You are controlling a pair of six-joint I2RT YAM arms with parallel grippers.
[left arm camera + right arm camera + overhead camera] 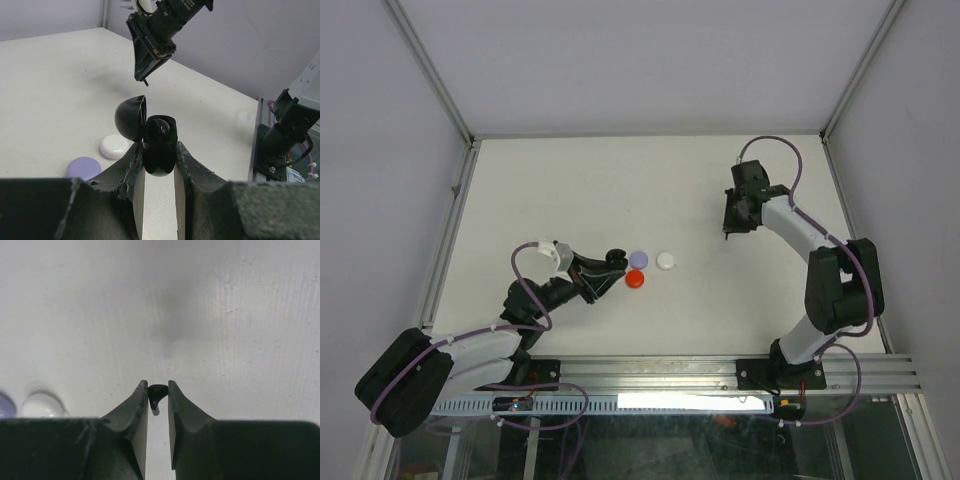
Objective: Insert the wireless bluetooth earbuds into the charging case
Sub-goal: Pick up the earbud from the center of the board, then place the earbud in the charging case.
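Your left gripper (159,152) has its fingers clamped on the charging case (160,131), a glossy black shell with its lid (131,119) swung open to one side. You hold it left of the worktop's (570,190) centre, toward the near edge, just beside a purple disc (638,259), a white disc (666,261) and a red disc (634,279). Your right gripper (158,386), over the worktop's right side, pinches a small black earbud (157,391) between nearly closed tips.

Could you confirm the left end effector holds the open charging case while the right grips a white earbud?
Not quite: the earbud in the right end effector is black, not white, per the right wrist view. The left end effector does hold the open charging case.
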